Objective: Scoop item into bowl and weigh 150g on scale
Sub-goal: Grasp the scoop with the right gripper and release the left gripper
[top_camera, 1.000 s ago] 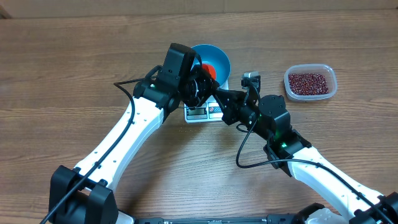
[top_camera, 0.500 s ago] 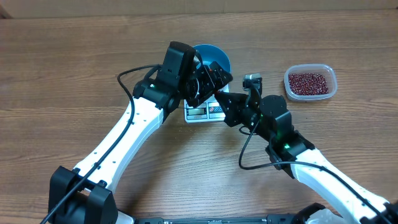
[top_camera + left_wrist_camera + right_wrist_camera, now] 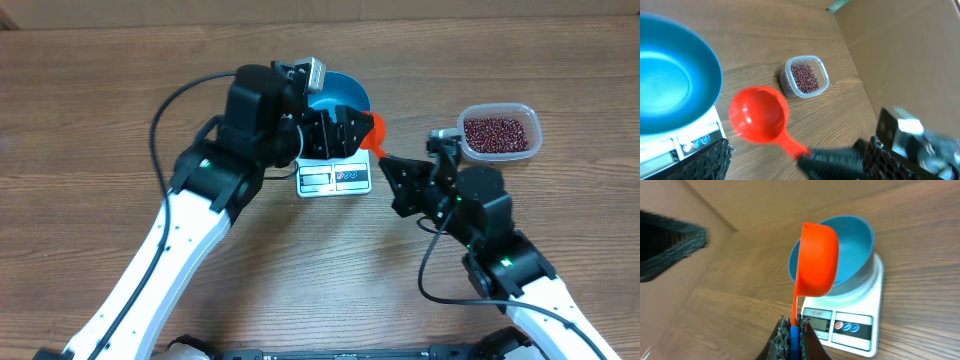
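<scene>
Wooden tabletop point(image 3: 100, 100): glossy blue bowl point(image 3: 345, 95) on white scale point(image 3: 335, 180); my right gripper point(image 3: 792, 327) pinches orange scoop's point(image 3: 818, 260) handle, left gripper point(image 3: 338, 133) gapes empty.

Bowl point(image 3: 675, 80) partly beyond left edge

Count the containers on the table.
2. The round bright blue bowl sits on the white kitchen scale; the clear plastic tub holding red-brown beans stands apart, toward the robot's right.

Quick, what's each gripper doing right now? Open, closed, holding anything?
Left gripper: open, holding nothing.
Right gripper: closed on the handle of the red scoop.
</scene>
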### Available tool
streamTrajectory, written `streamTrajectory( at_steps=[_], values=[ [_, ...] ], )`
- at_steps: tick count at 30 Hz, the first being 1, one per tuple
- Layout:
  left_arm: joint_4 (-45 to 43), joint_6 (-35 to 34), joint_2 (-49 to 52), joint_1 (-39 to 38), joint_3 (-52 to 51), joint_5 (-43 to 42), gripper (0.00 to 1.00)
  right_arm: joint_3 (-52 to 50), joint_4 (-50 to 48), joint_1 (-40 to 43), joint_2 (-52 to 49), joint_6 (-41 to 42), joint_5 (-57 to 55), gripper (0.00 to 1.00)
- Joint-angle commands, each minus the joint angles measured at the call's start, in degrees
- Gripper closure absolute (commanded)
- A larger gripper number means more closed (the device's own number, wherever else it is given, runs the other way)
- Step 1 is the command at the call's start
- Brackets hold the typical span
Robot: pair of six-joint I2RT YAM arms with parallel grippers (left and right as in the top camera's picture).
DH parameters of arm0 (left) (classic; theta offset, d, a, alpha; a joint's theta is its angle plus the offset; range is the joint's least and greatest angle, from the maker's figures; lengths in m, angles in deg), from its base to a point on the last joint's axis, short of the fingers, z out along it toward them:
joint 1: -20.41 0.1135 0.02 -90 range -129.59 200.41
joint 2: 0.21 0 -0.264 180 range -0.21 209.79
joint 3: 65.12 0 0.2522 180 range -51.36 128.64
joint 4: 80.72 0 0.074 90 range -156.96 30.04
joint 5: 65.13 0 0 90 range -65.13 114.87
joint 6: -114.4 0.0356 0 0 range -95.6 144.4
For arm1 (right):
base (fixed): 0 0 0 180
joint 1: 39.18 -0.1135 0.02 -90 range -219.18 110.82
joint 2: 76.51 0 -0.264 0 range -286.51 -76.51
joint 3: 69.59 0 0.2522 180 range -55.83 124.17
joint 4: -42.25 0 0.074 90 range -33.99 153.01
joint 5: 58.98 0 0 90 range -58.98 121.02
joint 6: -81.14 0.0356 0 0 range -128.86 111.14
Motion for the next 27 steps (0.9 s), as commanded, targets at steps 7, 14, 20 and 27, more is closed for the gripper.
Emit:
streamTrajectory(
  at_steps=[7, 14, 20, 27],
  values=[
    [7.2, 13.6, -1.8, 0.2, 1.3, 2.6, 0.12, 0.5, 7.8, 5.6, 10.7, -0.9, 0.2, 0.96],
    [11.5, 15.8, -1.8, 0.2, 1.3, 8.9, 0.12, 0.5, 14.9, 8.7, 16.2, -0.9, 0.2, 0.96],
    [13.2, 15.9, -1.8, 0.2, 1.2, 13.6, 0.0, 0.5, 18.6, 8.9, 18.1, -0.9, 0.5, 0.96],
    [13.2, 15.9, -1.4, 0.2, 1.2, 13.9, 0.0, 0.5, 20.1, 8.9, 18.1, -0.9, 0.5, 0.97]
  ],
)
